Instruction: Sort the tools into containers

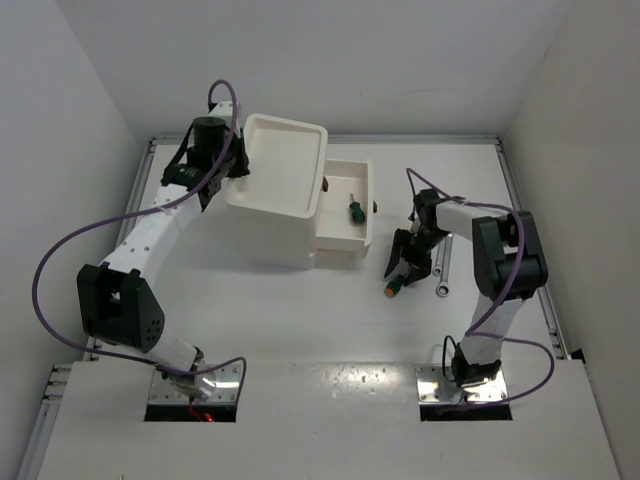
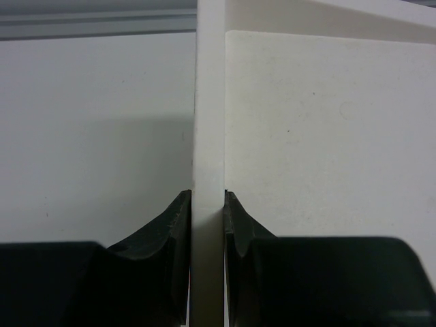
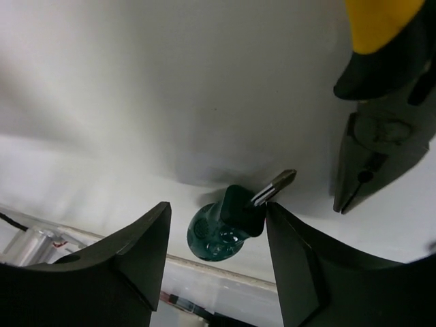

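Note:
The white container unit [image 1: 272, 215] stands at the back left, with a rimmed tray top [image 1: 285, 128]. One drawer [image 1: 365, 235] is pulled out to the right, and a green-handled screwdriver [image 1: 353, 210] lies in it. My left gripper [image 1: 236, 166] is shut on the tray's left rim [image 2: 208, 102], seen between its fingers [image 2: 176, 218]. My right gripper [image 1: 404, 262] is open and low over the second green screwdriver [image 3: 228, 221], whose orange end [image 1: 392, 291] shows on the table. In the right wrist view the handle lies between the fingers [image 3: 146, 238]. Yellow-handled pliers [image 3: 378, 129] lie just beyond.
A slim silver wrench [image 1: 440, 272] lies on the table right of my right gripper, and another is partly hidden under that arm. A red-brown knob [image 1: 327, 185] shows on the unit's front. White walls close in the table on the left, back and right.

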### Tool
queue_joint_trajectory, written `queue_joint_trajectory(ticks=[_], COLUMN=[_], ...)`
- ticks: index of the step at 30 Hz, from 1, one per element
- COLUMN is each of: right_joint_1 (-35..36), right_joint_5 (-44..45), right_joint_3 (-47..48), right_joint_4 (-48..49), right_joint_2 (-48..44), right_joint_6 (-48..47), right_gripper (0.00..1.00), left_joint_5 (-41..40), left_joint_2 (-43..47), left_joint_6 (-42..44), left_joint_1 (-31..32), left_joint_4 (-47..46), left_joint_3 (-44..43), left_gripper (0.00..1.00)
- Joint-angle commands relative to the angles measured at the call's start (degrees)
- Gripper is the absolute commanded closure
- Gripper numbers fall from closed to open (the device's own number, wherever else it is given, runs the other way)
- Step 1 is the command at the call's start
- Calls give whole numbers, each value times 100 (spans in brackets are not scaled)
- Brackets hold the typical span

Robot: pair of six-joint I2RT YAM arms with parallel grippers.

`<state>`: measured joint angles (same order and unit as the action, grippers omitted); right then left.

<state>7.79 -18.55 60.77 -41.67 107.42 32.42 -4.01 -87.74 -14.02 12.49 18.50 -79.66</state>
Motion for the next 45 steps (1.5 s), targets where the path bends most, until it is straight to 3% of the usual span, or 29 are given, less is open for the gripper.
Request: queue_joint_trajectory(ticks=[1,2,5,6,8,16,19,21,24,26,35,36,37,43,45], right_joint_1=[29,29,29,29,-23,-269,-392,-462,-358,-130,530,583,583,697,697], right_joint_5=[-88,-88,-88,-88,-88,-70,-350,-544,-922,-1317,-1521,-1520,-1520,-1890,-2109], right_joint_3=[49,49,101,101,101,952,1453,1455,1341,1542,2922,3105,3177,3327,3275], right_joint_4=[80,80,80,80,80,-263,-403,-106,1158,1766,2277,2225,2225,2637,2883], right_joint_2=[139,139,253,254,254,-729,-1230,-1799,-2365,-2235,-198,58,60,333,184], right_joint_6=[-34,-34,-139,-210,-262,-763,-1500,-1634,-1406,-1144,-886,-939,-940,-861,-808], right_gripper=[41,41,60,78,100,100,100,100,100,100,100,91,91,43,34], left_joint_5=[85,85,85,85,85,85,85,146,146,216,322,322,322,322,322], left_joint_2=[-428,-428,-428,-428,-428,-428,-375,-375,-375,-427,-533,-533,-585,-586,-639], left_joint_6=[-373,-373,-425,-426,-426,-531,-531,-593,-593,-593,-593,-593,-593,-593,-593], left_joint_1=[-133,-133,-133,-133,-133,-133,-133,-133,-133,-133,-133,-133,-133,-133,-133], left_joint_4=[787,787,787,787,787,787,725,672,672,672,672,672,672,620,620], left_joint_3=[398,398,451,451,451,451,574,574,574,574,416,416,416,416,416], left_gripper=[100,100,100,100,100,100,100,100,100,100,100,100,100,100,100])
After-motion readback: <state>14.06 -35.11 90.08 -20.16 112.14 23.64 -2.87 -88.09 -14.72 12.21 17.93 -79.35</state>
